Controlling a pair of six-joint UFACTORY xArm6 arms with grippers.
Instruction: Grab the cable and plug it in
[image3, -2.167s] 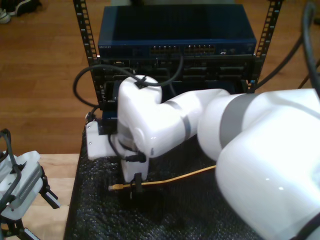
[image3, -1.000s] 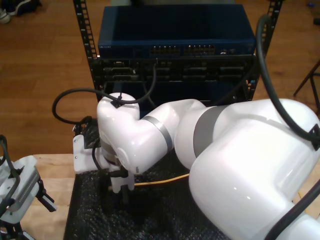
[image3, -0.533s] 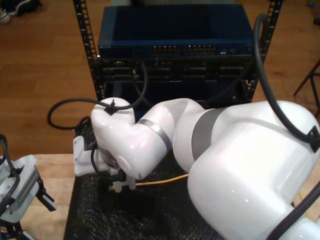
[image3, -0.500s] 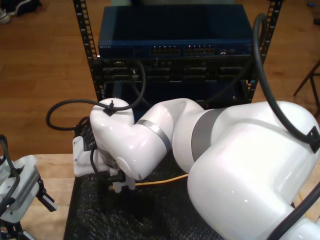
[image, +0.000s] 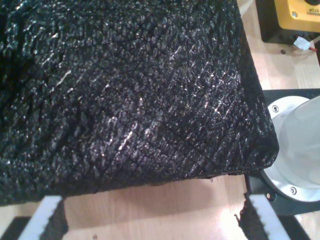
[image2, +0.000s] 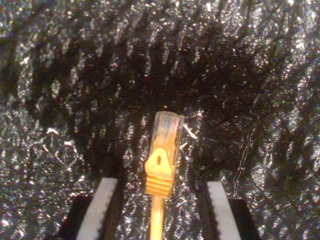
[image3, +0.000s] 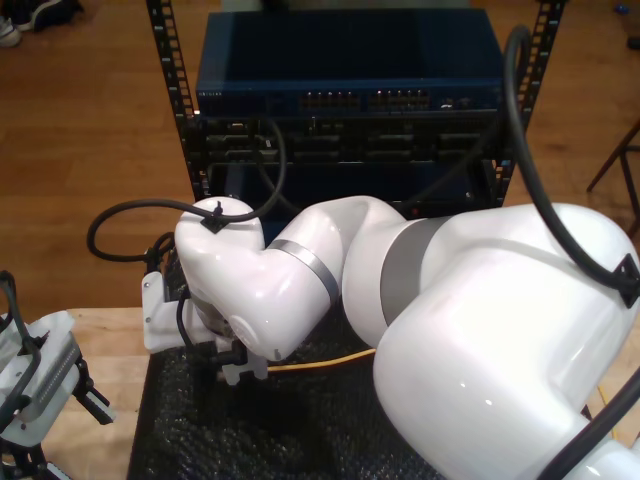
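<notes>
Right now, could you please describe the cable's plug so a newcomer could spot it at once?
Find the black bubbly mat in front of the blue rack unit. On it, between my second gripper's open jaws, lies the cable: its clear plug with an orange boot is the only bright thing there.

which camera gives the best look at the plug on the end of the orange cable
The second wrist view: the plug and its orange boot lie centred between my second hand's open fingers. The exterior view shows a stretch of the cable beside the arm.

A blue rack unit (image3: 350, 60) stands behind the black textured mat (image3: 190, 420) on the wooden table (image3: 100, 350).
</notes>
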